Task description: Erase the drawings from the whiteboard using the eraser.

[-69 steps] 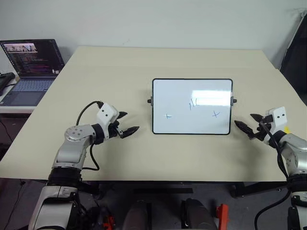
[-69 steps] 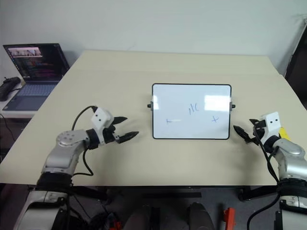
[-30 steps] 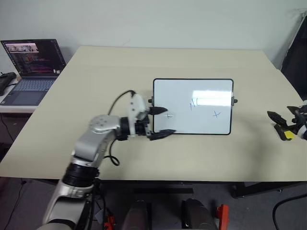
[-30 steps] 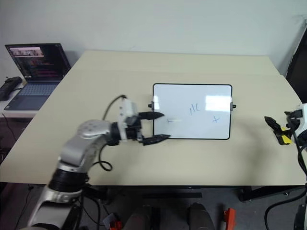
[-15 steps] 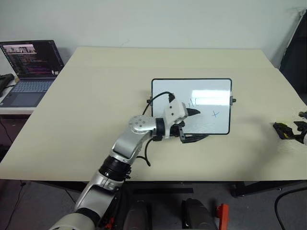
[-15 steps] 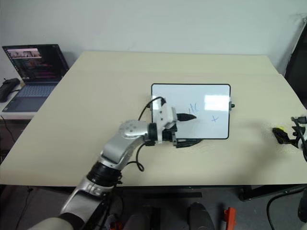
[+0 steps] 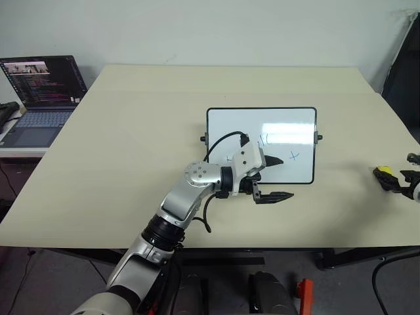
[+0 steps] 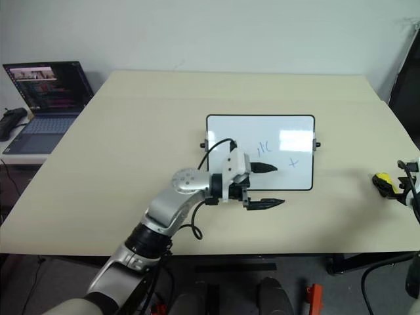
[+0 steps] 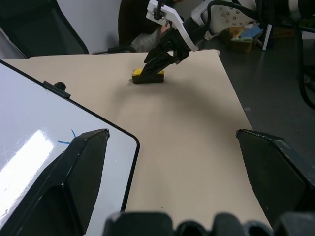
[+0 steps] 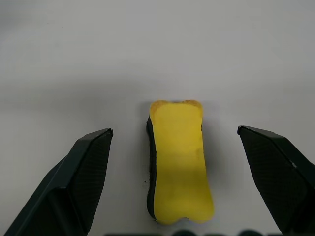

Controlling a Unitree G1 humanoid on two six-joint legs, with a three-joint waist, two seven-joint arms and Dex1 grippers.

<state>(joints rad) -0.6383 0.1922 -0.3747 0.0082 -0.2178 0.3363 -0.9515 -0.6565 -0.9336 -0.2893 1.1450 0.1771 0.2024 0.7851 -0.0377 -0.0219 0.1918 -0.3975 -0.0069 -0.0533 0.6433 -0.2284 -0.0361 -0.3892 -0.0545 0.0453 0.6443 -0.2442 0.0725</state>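
Observation:
The whiteboard (image 7: 226, 128) stands in the middle of the table, with blue drawings on it: short strokes (image 7: 266, 139) and a small cross (image 7: 294, 156). My left gripper (image 7: 287, 177) reaches in front of the board and stands open, one finger before the white surface and the other over the table just in front of it. The eraser (image 10: 179, 162), a yellow block with a dark underside, lies on the table at the far right (image 7: 384, 171). My right gripper (image 10: 173, 132) is open right over it, a finger on each side, with nothing gripped.
An open laptop (image 7: 42, 82) stands on a side surface to the left of the beige table (image 7: 131, 131). The eraser lies close to the table's right edge. A dark chair (image 9: 39, 24) stands beyond the table in the left wrist view.
My left arm swung from left of the board rightward in front of it. My right gripper moved out to the right and came down around the eraser.

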